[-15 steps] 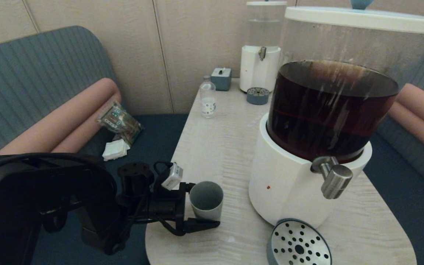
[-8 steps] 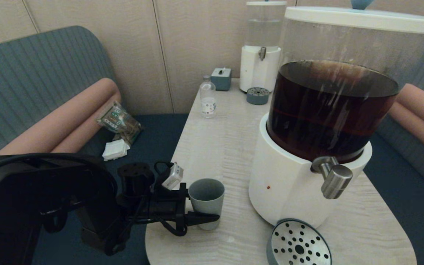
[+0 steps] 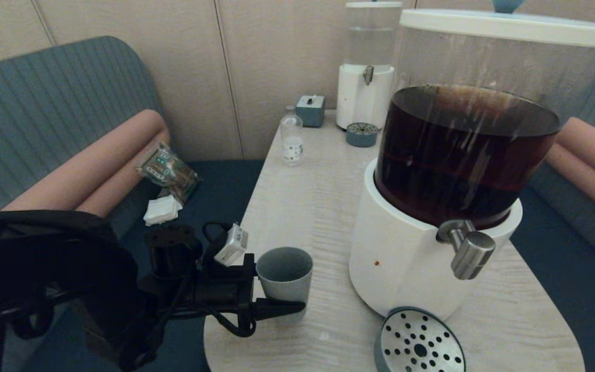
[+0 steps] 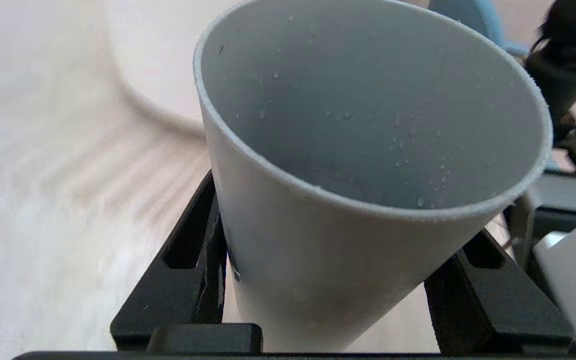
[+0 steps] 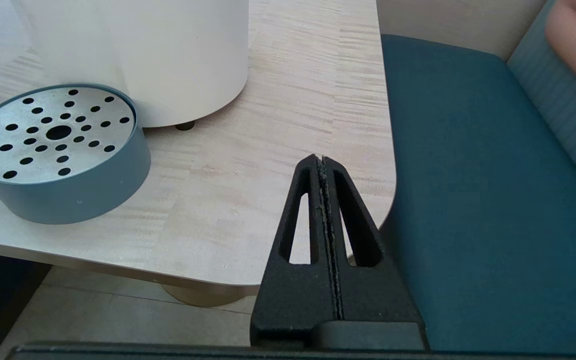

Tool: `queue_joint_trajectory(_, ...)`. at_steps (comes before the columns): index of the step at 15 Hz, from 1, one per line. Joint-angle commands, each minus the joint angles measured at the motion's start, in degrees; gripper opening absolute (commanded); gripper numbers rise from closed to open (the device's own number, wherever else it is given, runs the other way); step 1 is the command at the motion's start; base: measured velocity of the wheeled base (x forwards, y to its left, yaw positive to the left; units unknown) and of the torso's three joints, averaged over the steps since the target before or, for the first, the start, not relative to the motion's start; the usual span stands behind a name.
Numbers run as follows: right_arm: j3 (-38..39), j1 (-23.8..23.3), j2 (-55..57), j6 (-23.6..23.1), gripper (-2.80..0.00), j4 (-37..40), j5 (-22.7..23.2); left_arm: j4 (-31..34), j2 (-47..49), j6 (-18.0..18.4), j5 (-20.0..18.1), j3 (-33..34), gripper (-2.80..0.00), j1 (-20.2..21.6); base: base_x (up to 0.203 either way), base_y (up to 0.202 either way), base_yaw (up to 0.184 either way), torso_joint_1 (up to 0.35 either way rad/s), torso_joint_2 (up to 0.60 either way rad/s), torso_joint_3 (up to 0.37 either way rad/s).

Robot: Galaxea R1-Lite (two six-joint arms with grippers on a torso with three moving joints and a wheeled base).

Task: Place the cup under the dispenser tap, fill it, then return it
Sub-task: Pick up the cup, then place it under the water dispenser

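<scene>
1. Grey-green cup [image 3: 283, 279] sits clamped between the black fingers [image 4: 188, 265] of the left gripper [image 3: 277, 294], near the bench's [image 3: 302, 206] left front edge, well left of the tap [image 3: 468, 250].
2. The left arm reaches in low and level from the left; water droplets dot the cup's inner wall.
3. Whether the cup's base touches the bench cannot be told.
4. The right gripper [image 5: 324, 165], fingers pressed together and empty, hangs by the bench's right front corner near the drip tray [image 5: 53, 150].
</scene>
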Motion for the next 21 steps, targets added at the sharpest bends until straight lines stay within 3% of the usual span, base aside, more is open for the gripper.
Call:
queue_joint_trajectory(1,0.53,0.0,-0.11,-0.05,-2.8,0.01,0.02,-0.47,-8.41,-0.23,0.95,1.87,-2.8,-1.7,0.0,0.0,0.0,0.0,0.0,0.0)
queue_joint_trajectory(3,0.53,0.0,-0.11,-0.05,-2.8,0.01,0.02,-0.49,-13.73,-2.02,5.24,2.42,-2.8,-7.67,0.0,0.0,0.0,0.0,0.0,0.0)
queue_joint_trajectory(7,0.53,0.0,-0.11,-0.05,-2.8,0.01,0.02,-0.5,-14.93,-5.07,16.21,0.34,-2.8,-22.44,0.0,0.0,0.0,0.0,0.0,0.0)
queue_joint_trajectory(9,0.53,0.0,-0.11,-0.05,-2.8,0.01,0.02,-0.5,-12.04,-6.48,19.94,-3.11,-2.8,-26.18,0.0,0.0,0.0,0.0,0.0,0.0)
queue_joint_trajectory(21,0.53,0.0,-0.11,-0.05,-2.8,0.01,0.02,-1.34,0.88,-8.01,21.06,-10.4,-2.8,-27.0,0.0,0.0,0.0,0.0,0.0,0.0)
